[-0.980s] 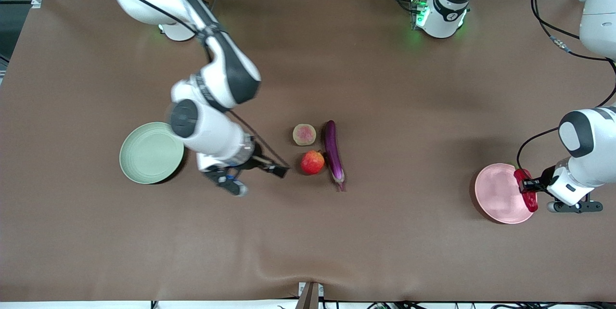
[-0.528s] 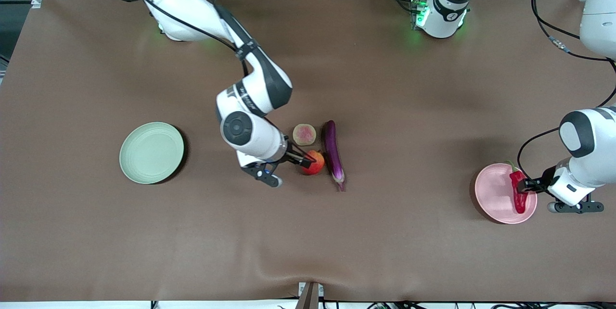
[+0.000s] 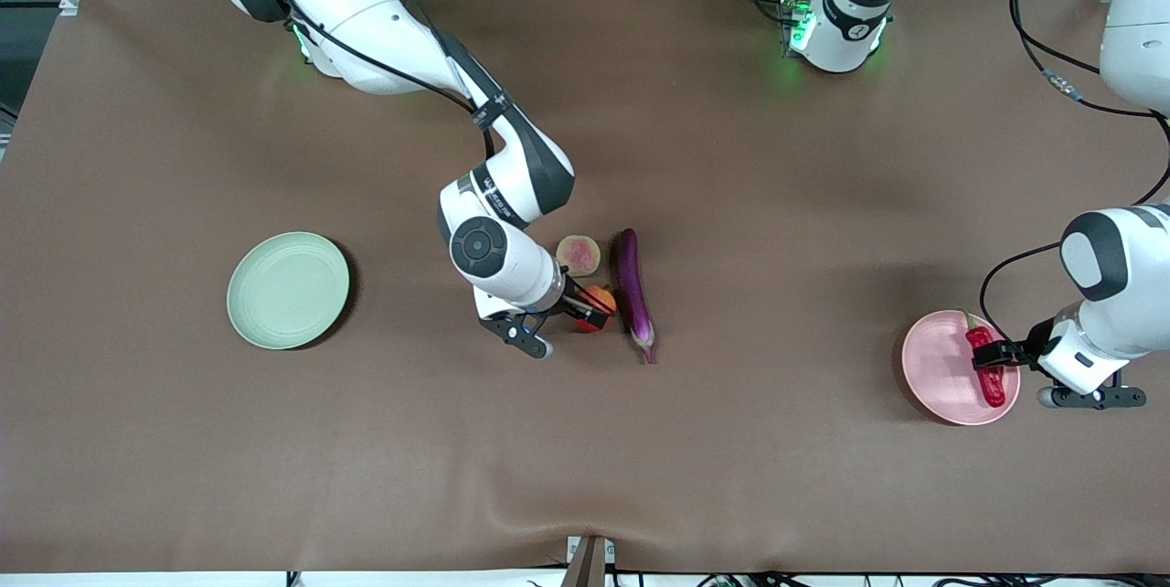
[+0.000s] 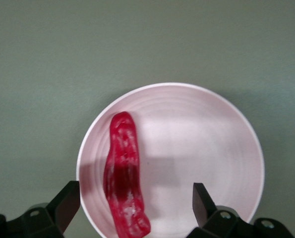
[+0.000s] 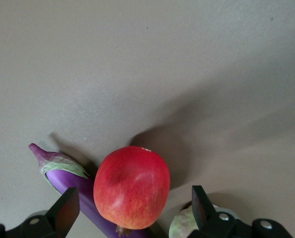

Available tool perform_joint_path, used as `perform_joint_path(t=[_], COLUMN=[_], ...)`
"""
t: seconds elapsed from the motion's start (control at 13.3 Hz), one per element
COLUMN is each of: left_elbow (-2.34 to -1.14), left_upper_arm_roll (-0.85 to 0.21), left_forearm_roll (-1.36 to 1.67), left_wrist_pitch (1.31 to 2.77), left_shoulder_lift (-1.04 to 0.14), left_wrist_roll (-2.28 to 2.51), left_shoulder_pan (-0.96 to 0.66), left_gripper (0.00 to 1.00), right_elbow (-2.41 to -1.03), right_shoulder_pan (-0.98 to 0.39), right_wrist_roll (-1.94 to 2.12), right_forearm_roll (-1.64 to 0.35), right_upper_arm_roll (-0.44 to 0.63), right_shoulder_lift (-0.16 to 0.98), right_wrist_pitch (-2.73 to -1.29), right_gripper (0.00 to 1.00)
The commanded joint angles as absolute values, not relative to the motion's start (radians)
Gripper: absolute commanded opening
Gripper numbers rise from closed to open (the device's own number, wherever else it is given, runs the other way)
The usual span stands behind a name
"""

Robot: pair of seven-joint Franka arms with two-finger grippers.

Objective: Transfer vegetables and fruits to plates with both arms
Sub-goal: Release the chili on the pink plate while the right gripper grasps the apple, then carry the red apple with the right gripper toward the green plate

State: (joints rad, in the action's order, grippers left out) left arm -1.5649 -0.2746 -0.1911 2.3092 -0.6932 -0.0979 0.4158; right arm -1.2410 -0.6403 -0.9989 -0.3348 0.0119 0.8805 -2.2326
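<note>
Both pincers agape: right pincer [image 3: 585, 310] over apple [image 3: 599, 302], left pincer [image 3: 992, 358] over chili pepper [image 3: 989, 377]

The wrinkled red chili pepper [image 3: 985, 375] lies flat in the pale pink plate [image 3: 932, 368], at the left arm's end of the tabletop, off-centre by the rim. The pale green plate [image 3: 288, 290] sits bare toward the right arm's end. Mid-tabletop between them, the small red apple [image 3: 599, 302] touches the long glossy purple eggplant [image 3: 632, 290], which lies lengthwise with its stem end nearer the front camera. The dull tan-green fruit [image 3: 579, 255] with a pink blush rests just beside both, farther from the camera than the apple.
</note>
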Motion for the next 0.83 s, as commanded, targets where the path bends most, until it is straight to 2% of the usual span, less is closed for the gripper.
perform_joint_path(t=[0.0, 0.3, 0.53, 0.6, 0.68, 0.75], left_elbow=[-1.563, -1.562, -1.562, -1.563, -1.563, -1.565], left_upper_arm_roll=[-0.276, -0.281, -0.331, -0.350, -0.368, -0.382], left_forearm_roll=[-0.195, -0.195, -0.195, -0.195, -0.195, -0.195], left_wrist_pitch=[2.249, 2.201, 2.174, 2.168, 2.161, 2.149], left_shoulder_lift=[-0.647, -0.620, -0.612, -0.612, -0.612, -0.614], left_wrist_roll=[-0.054, 0.090, 0.217, 0.259, 0.291, 0.319], left_shoulder_pan=[0.379, 0.313, 0.304, 0.304, 0.304, 0.304], left_gripper=[1.00, 1.00, 1.00, 1.00, 1.00, 1.00], right_elbow=[-1.186, -1.186, -1.189, -1.190, -1.192, -1.190], right_shoulder_pan=[-0.653, -0.683, -0.687, -0.695, -0.695, -0.695], right_wrist_roll=[-1.035, -1.065, -1.062, -1.063, -1.060, -1.055], right_forearm_roll=[-0.354, -0.353, -0.351, -0.350, -0.347, -0.341], right_upper_arm_roll=[0.018, 0.018, 0.018, 0.020, 0.020, 0.021], right_shoulder_lift=[0.920, 0.957, 0.963, 0.963, 0.963, 0.963], right_wrist_pitch=[-2.244, -2.308, -2.316, -2.316, -2.316, -2.315], right_gripper=[1.00, 1.00, 1.00, 0.74, 0.34, 0.10])
